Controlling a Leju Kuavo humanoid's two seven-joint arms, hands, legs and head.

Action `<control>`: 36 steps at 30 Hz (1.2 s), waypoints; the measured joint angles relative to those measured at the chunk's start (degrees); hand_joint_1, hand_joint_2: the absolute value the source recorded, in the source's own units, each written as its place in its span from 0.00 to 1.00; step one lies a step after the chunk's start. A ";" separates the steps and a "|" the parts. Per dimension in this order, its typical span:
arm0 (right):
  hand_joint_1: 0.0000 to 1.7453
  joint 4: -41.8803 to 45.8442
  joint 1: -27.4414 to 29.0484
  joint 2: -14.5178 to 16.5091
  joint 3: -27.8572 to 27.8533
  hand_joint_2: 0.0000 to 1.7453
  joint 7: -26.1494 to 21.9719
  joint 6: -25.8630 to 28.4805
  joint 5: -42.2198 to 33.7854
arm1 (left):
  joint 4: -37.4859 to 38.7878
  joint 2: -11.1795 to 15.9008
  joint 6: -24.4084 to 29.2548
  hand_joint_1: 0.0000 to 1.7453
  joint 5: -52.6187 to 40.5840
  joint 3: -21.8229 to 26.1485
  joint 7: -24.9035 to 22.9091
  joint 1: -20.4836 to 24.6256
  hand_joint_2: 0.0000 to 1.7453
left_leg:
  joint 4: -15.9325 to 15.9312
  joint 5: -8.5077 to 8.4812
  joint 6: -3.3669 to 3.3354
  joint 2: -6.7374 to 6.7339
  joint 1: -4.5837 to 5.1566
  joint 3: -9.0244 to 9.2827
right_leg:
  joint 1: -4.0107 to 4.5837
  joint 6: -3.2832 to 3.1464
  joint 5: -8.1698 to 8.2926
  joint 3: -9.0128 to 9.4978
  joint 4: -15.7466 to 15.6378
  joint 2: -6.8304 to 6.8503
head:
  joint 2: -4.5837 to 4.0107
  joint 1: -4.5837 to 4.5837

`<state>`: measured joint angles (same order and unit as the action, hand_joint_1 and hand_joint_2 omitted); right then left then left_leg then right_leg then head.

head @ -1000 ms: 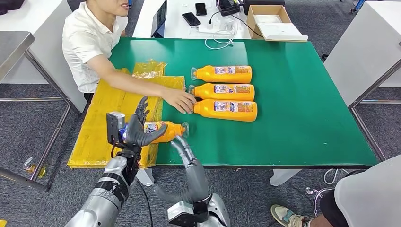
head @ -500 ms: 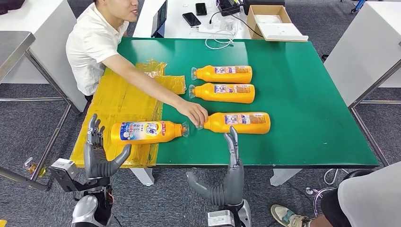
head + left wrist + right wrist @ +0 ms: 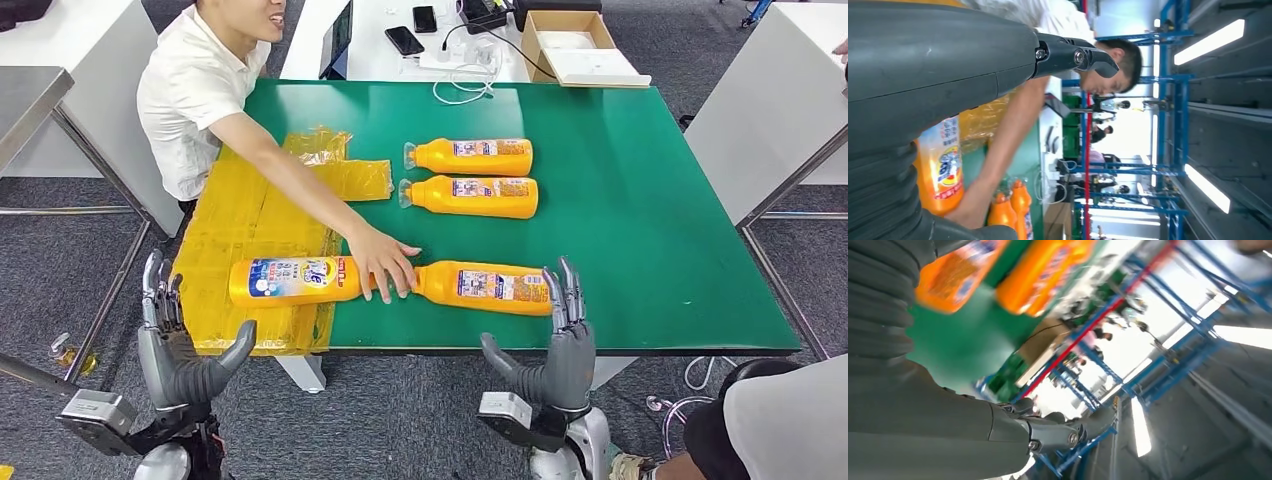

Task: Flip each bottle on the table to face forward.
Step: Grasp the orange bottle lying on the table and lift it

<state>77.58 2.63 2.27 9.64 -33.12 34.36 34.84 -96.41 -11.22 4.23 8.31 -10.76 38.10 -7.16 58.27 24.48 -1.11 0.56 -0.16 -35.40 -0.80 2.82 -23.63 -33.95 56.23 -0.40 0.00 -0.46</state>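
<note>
We see the left robot hand (image 3: 178, 350) raised below the near edge of the green counter (image 3: 650, 240), fingers spread and upright, thumb out to the side, holding nothing. Just beyond it, on the yellow plastic sheet (image 3: 240, 215) at the counter's left side, lies the bottle with the blue-and-white label (image 3: 295, 281), on its side with its cap end pointing toward the other robot hand. The right robot hand (image 3: 560, 345) is likewise spread and empty, its fingertips up at the near counter edge, just in front of the base end of the nearest orange bottle (image 3: 485, 287), which lies on its side on the green surface; we cannot tell whether the fingers touch it. Between the two robot hands, a person's hand (image 3: 385, 265) rests flat over the spot where the two near bottles meet neck to neck, the arm reaching in from a person in a white shirt (image 3: 190, 95) beyond the left robot hand. Farther beyond the right robot hand, well apart from it, two more orange bottles (image 3: 470, 176) lie side by side, caps toward the person. The right wrist view is blurred, showing orange shapes over green.
</note>
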 joint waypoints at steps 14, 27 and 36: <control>0.00 -24.03 -13.27 -9.28 -6.31 1.00 13.40 -4.58 16.34 | -0.84 0.26 0.85 0.00 1.70 -5.55 -5.21 0.33 1.00 | 0.02 -0.04 -0.06 0.01 0.06 0.00 | -0.04 0.10 0.07 0.01 0.01 0.00 | 0.00 -0.01; 0.00 -40.54 -22.27 -11.44 -6.19 1.00 18.17 -6.37 19.59 | 1.56 0.64 0.72 0.00 1.67 -8.64 -6.62 1.86 1.00 | 0.02 -0.05 -0.07 0.04 0.07 -0.03 | -0.06 0.10 0.07 0.01 0.01 0.03 | 0.00 -0.02; 0.00 -46.83 -26.61 -10.08 -5.17 1.00 17.05 -6.95 20.08 | 3.15 0.70 -0.06 0.00 1.68 -10.16 -6.81 3.40 1.00 | 0.02 -0.05 -0.06 0.04 0.05 -0.04 | -0.04 0.10 0.07 0.01 0.02 0.03 | 0.00 -0.02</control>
<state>30.75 -23.98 -7.81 4.47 -16.08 27.41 54.92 -93.25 -10.51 4.17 9.99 -20.92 31.28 -3.76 58.29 24.43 -1.17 0.60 -0.11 -35.43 -0.85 2.92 -23.55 -33.94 56.25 -0.37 0.00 -0.48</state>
